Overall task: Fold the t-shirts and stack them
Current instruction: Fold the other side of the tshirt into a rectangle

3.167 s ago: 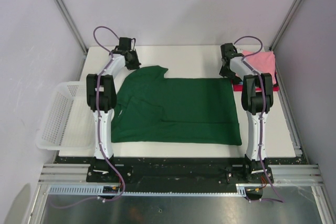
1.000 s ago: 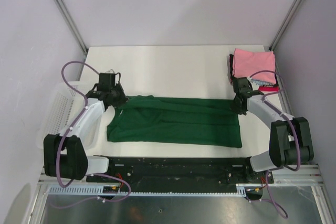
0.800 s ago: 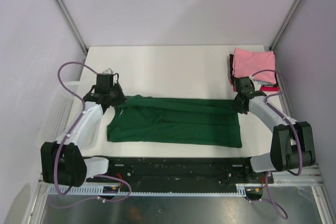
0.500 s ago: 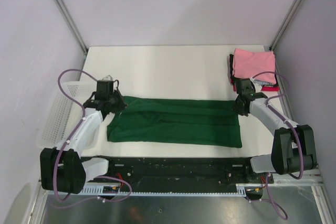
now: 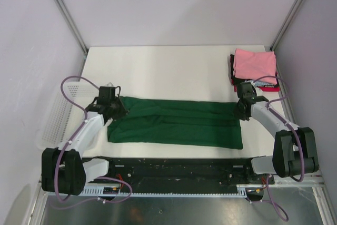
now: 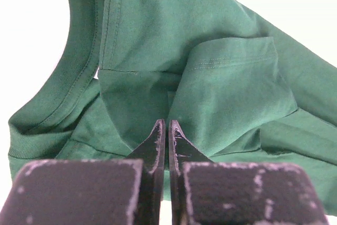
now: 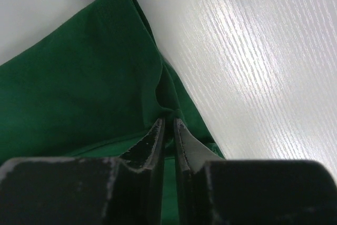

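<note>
Two arms reach in over the white table [image 5: 174,69], one to each end of a green t-shirt [image 5: 176,125] that lies folded into a long band across the near half.

Furthest left, a white mesh basket [image 5: 55,119] hangs over the table's left edge, just beside the left arm and apart from the cloth.

Next comes the left gripper [image 5: 121,111], low at the shirt's left end by the collar. From its wrist camera the fingers [image 6: 157,135] look pressed together, with a raised ridge of green fabric pinched at their tips; the ribbed neckline curves away to the left of them.

Across the band, the hem end lies flat with its far corner under the right gripper [image 5: 240,115]. Its jaws stand a sliver apart, and a fold of the shirt's edge rises into the narrow gap. Whether they grip that fold or merely touch it, I cannot tell. Bare tabletop runs just to the right of them.

Behind that arm, at the far right corner, sits a stack: a pink t-shirt [image 5: 255,64] on top, a red t-shirt [image 5: 270,89] showing at its near edge, and a black t-shirt [image 5: 231,69] peeking out on its left. It lies near the right gripper but clear of the green shirt.
</note>
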You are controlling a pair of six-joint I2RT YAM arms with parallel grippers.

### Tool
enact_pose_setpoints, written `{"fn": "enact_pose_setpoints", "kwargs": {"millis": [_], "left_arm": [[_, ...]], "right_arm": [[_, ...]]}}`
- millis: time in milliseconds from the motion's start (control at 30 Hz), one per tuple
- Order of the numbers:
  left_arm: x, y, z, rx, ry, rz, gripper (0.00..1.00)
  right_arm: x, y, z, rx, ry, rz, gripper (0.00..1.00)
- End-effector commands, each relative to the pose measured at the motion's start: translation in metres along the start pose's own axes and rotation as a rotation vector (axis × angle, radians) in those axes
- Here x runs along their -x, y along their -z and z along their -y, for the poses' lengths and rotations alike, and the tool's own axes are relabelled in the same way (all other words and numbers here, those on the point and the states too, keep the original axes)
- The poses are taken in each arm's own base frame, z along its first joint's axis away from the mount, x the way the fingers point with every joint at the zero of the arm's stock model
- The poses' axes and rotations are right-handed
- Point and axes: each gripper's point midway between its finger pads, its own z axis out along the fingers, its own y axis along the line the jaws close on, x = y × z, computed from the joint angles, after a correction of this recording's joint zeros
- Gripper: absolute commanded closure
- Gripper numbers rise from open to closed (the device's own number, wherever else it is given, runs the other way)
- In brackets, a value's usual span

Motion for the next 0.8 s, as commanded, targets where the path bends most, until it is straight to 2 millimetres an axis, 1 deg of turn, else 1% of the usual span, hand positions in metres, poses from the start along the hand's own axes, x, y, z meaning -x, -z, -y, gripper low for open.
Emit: {"fn": "enact_pose_setpoints", "kwargs": {"millis": [0, 133, 267, 367, 600, 767], "left_arm": [[0.007, 0.007, 0.007, -0.035, 0.020, 0.045, 1.00], [-0.002, 0.006, 0.005, -0.041, 0.041, 0.025, 1.00], [-0.020, 0.000, -0.006, -0.013, 0.083, -0.012, 1.00], [-0.028, -0.004, -0.012, 0.010, 0.097, -0.034, 1.00], [-0.030, -0.006, -0.016, 0.024, 0.101, -0.033, 1.00], [-0.030, -0.005, -0.015, 0.016, 0.098, -0.032, 1.00]], "right_arm": [[0.004, 0.004, 0.003, -0.002, -0.008, 0.020, 0.83], [0.002, 0.006, 0.007, -0.005, -0.007, 0.018, 0.79], [-0.001, 0.006, 0.012, -0.008, -0.018, 0.010, 0.70], [-0.002, 0.007, 0.015, -0.005, -0.028, 0.007, 0.66], [-0.003, 0.006, 0.014, 0.014, -0.047, -0.006, 0.64], [-0.005, 0.009, 0.005, 0.051, -0.042, -0.009, 0.65]]}}
